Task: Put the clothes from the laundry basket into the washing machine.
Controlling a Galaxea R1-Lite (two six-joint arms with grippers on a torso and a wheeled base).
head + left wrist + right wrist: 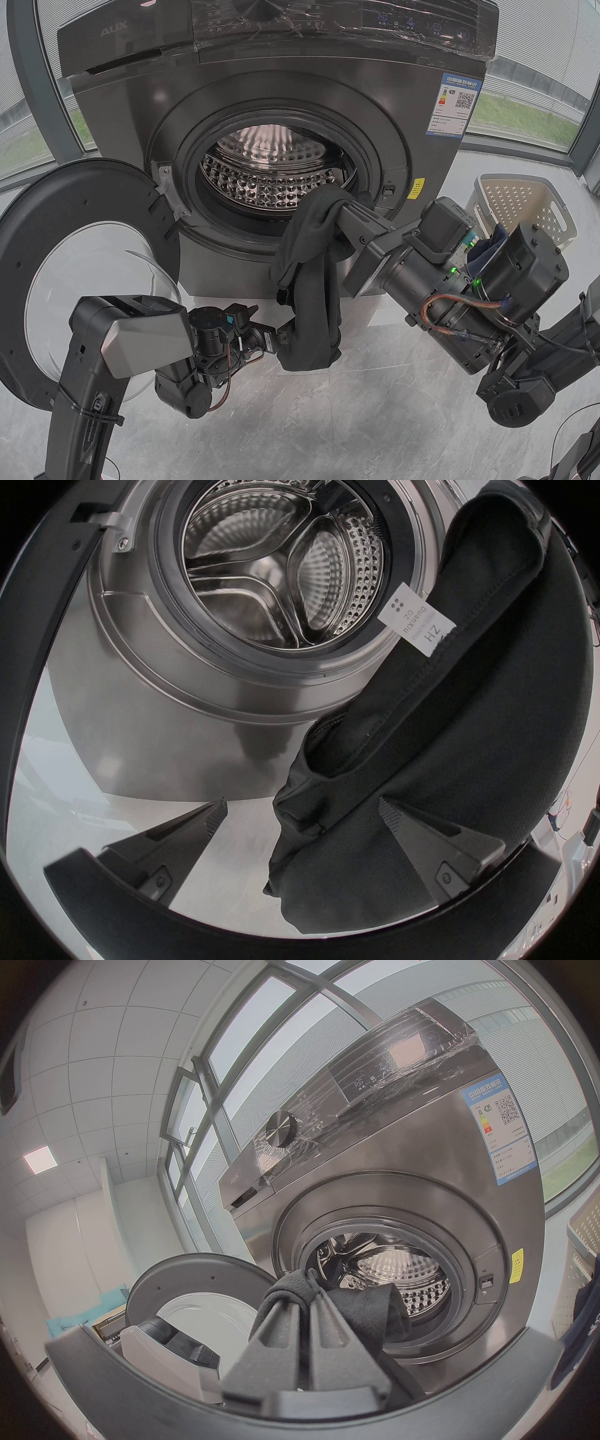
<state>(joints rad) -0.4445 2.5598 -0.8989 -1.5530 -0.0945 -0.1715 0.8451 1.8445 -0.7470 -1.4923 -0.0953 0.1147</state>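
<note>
A black garment (pixel 312 281) hangs from my right gripper (pixel 342 215), which is shut on its top end at the right rim of the washing machine's (pixel 125 112) open drum (pixel 269 169). In the right wrist view the closed gripper (pixel 309 1297) pinches the fabric (pixel 369 1310) just in front of the opening. My left gripper (pixel 286 332) is low by the garment's bottom end. It is open, and the cloth (pixel 469 730) with a white tag (pixel 415 620) hangs partly between its fingers (pixel 206 820).
The round door (pixel 81 250) stands swung open to the left, close to my left arm. A white laundry basket (pixel 531 194) holding a blue cloth (pixel 490 247) sits on the floor right of the machine, behind my right arm. Glass walls surround the machine.
</note>
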